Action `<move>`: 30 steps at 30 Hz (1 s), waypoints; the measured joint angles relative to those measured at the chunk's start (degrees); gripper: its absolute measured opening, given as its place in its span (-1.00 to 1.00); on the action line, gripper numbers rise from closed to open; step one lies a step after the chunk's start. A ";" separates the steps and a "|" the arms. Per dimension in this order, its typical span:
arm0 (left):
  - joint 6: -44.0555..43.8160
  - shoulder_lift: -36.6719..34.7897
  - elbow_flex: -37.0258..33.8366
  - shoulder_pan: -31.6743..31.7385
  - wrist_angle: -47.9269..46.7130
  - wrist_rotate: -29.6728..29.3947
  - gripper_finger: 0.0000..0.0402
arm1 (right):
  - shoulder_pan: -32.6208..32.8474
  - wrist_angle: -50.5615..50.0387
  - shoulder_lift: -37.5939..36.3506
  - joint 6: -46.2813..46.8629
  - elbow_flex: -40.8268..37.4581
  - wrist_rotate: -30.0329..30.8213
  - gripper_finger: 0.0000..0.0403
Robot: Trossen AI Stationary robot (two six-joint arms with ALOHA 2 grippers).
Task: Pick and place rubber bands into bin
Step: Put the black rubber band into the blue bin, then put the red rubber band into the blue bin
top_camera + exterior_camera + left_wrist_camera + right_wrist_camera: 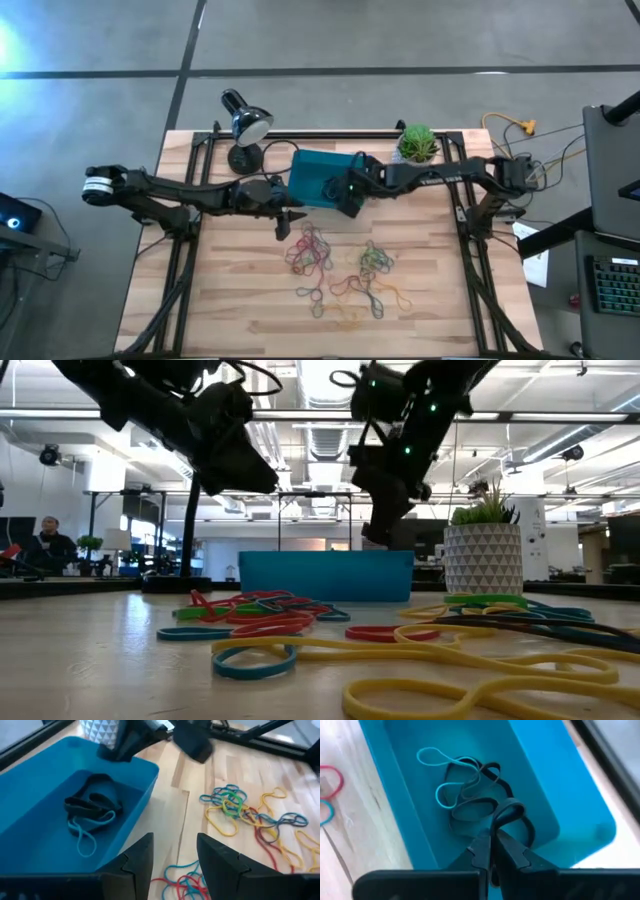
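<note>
Right pincer (492,851) over bin (305,190), pinching black band (512,815); left pincer (172,857) spread beside bin; lamp (245,125), plant pot (417,146) behind (loose rubber bands (340,268) on surface (230,290))

In the high view, much of the bin (308,172) is covered by the right arm, and its contents cannot be made out. The rubber bands (340,272) on the table are too small there to be counted or told apart. In the low view, both arms are cut off by the upper edge, and the nearest bands are blurred. In the left wrist view, the bin is cut off at the edge.
</note>
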 joint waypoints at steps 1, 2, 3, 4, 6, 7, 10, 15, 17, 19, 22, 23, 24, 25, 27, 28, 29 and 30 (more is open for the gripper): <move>-0.10 0.07 0.00 0.00 -0.13 0.09 -0.33 | -0.81 0.58 0.01 -0.16 -0.19 -1.55 -0.96; -0.70 0.07 -0.03 0.00 -0.52 0.36 -0.33 | -1.50 1.24 0.01 -0.26 -0.43 -2.93 -0.96; -1.32 0.04 -0.04 0.00 -0.49 0.41 -0.33 | -2.13 1.94 0.01 -0.55 -0.62 -4.11 -0.95; -1.87 0.02 -0.01 0.00 -0.27 0.42 -0.33 | -2.53 2.59 0.01 -1.28 -0.71 -5.18 -0.94; -2.98 0.04 0.00 0.02 -0.29 0.43 -0.33 | -3.12 4.20 0.01 -3.56 -0.81 -7.76 -0.89; -3.30 0.16 -0.05 0.02 -0.34 0.45 -0.33 | -3.30 5.24 0.01 -4.58 -0.81 -8.77 -0.85; -5.05 0.81 -0.11 0.03 -0.36 0.54 -0.33 | -3.70 7.25 0.01 -5.72 -0.80 -10.15 -0.69; -5.93 2.32 -0.15 0.06 -0.34 1.40 -0.33 | -3.98 7.42 0.01 -5.77 -0.66 -9.74 -0.35; -5.94 3.00 -0.14 0.07 -0.39 2.52 -0.33 | -3.97 7.21 0.01 -6.11 -0.66 -9.71 -0.22; -5.93 3.67 -0.07 0.07 -0.38 3.53 -0.33 | -3.88 7.19 -0.14 -6.59 -0.66 -10.29 -0.12; -5.51 4.47 -0.07 0.07 -0.55 6.97 -0.33 | -3.16 7.19 -0.94 -7.27 -0.66 -12.40 -0.03; -5.20 4.91 -0.07 0.04 -0.48 8.15 -0.33 | -2.76 7.07 -1.42 -7.77 -0.66 -12.90 -0.02; -4.83 5.30 -0.07 0.01 -0.56 9.27 -0.33 | -2.21 6.93 -2.07 -8.27 -0.66 -13.36 -0.01; -4.31 5.62 -0.08 0.00 -1.22 10.19 -0.33 | -1.65 6.91 -2.89 -8.87 -0.72 -13.67 -0.01; -3.83 6.30 -0.09 -0.05 -1.55 11.34 -0.33 | -0.33 6.82 -4.46 -9.66 -0.96 -14.07 -0.01; -3.68 6.50 -0.07 -0.17 -2.26 11.44 -0.33 | 0.32 6.78 -5.46 -10.01 -1.27 -14.21 -0.02; -3.15 6.75 -0.10 -0.29 -2.95 11.46 -0.33 | 1.06 6.58 -6.45 -10.35 -1.61 -14.23 -0.03; -2.36 6.98 -0.12 -0.55 -3.53 11.44 -0.33 | 1.76 6.56 -7.57 -10.56 -1.96 -14.22 -0.04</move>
